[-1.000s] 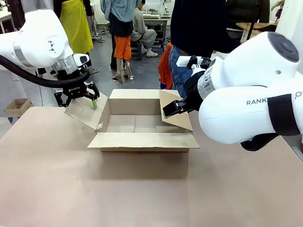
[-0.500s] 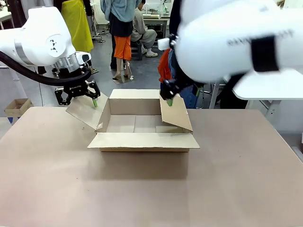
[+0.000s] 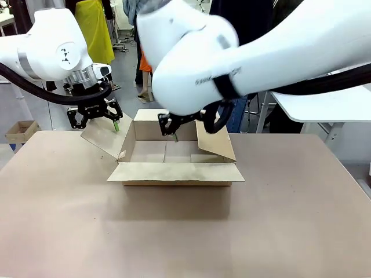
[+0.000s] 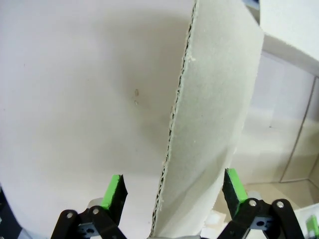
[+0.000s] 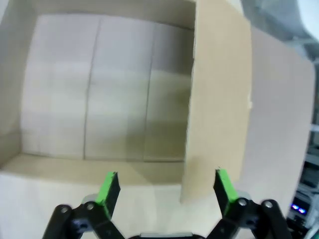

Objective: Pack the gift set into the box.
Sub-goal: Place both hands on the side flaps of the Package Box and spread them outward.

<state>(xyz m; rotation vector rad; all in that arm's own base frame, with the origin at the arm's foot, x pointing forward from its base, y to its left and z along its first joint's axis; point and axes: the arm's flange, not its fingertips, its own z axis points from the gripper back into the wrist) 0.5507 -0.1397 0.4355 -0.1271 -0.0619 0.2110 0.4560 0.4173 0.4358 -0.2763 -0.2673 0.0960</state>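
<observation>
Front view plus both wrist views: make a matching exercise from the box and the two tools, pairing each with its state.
Column one:
1. box
2. left tool
3. right tool

Column two:
A. open, above the box's inside
B. empty, top flaps open
C. open, astride the edge of a flap

Pairs: 1-B, 2-C, 3-A

The right claw (image 5: 166, 185) is hanging over the box (image 5: 99, 89) and looking down into it, its two fingers spread wide apart with the green pads (image 5: 109, 186) facing each other. The box's brown floor is showing lengthwise fold lines and is lying in soft blur. One flap (image 5: 219, 99) is standing along the box's right side, its near end lying between the fingers and closer to the right-hand pad. Beyond the flap, the pale bench (image 5: 281, 114) is showing.
</observation>
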